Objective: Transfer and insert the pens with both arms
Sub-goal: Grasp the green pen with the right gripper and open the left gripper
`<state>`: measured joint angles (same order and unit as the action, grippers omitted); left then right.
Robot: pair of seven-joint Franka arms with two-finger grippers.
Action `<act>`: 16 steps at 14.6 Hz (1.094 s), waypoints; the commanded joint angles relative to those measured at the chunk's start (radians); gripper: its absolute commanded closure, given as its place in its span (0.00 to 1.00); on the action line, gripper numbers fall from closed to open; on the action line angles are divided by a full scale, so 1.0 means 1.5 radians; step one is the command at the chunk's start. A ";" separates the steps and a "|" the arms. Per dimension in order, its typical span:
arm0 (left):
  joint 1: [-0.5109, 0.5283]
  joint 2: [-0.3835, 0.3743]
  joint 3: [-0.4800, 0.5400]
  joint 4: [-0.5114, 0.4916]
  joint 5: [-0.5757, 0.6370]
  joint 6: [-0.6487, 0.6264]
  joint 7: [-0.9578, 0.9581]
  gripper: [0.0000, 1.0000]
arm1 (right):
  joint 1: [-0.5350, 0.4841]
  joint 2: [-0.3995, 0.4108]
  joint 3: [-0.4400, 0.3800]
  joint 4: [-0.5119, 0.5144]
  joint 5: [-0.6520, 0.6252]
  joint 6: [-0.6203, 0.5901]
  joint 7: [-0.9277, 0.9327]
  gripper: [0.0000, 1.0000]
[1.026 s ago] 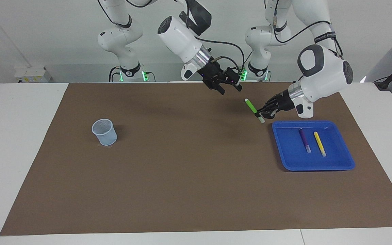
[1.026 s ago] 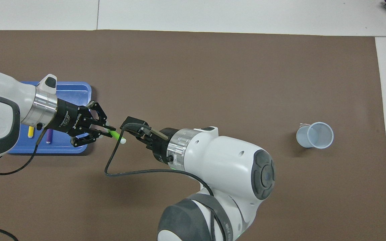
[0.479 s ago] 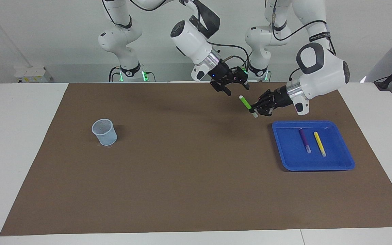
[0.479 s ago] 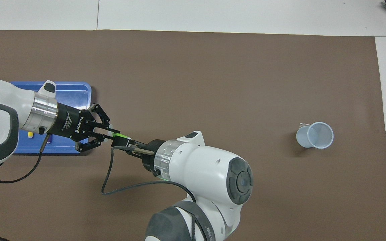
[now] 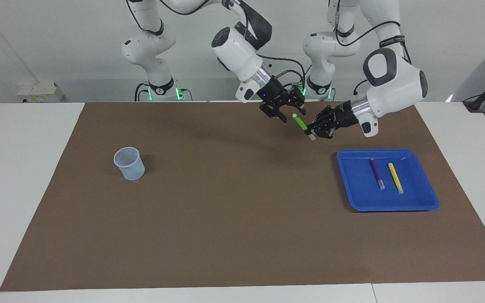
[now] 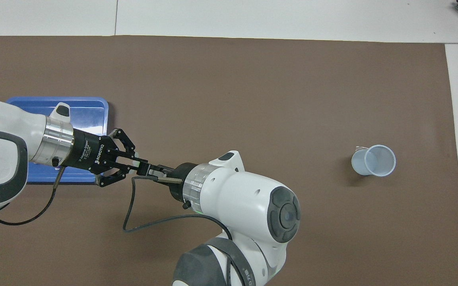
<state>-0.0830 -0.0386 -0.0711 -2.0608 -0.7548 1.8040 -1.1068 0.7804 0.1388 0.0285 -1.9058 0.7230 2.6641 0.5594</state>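
Left gripper (image 5: 315,127): pinching the green pen (image 5: 300,123) near its pale lower end, holding it aloft over the mat just beside the blue tray (image 5: 430,201).
Right gripper (image 5: 289,110): already close by a second ago, now meeting the pen's upper end, fingers narrowing around it; full grip not yet certain.
Meaning: handover starting.
Purple pen (image 5: 376,171), yellow pen (image 5: 395,176): lying in the tray.
Cup (image 5: 129,163): standing well apart from the tray, awaiting insertion.

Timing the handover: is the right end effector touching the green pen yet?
Cannot tell. In the facing view the right end effector sits at the green pen tip; neither contact nor gap shows plainly.
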 commanded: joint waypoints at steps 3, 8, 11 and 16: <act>-0.027 -0.027 0.009 -0.032 -0.018 0.030 -0.027 1.00 | -0.004 0.011 0.001 0.013 -0.016 0.013 -0.011 0.55; -0.028 -0.032 0.009 -0.032 -0.018 0.030 -0.027 1.00 | -0.015 0.012 0.000 0.014 -0.017 0.013 -0.016 0.55; -0.028 -0.032 0.009 -0.032 -0.018 0.030 -0.028 1.00 | -0.015 0.012 0.001 0.014 -0.018 0.013 -0.015 0.72; -0.027 -0.034 0.009 -0.032 -0.018 0.029 -0.033 1.00 | -0.012 0.015 0.001 0.010 -0.020 0.013 -0.014 1.00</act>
<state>-0.1055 -0.0546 -0.0611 -2.0748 -0.7632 1.8322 -1.1348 0.7674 0.1448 0.0207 -1.9059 0.7036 2.6663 0.5571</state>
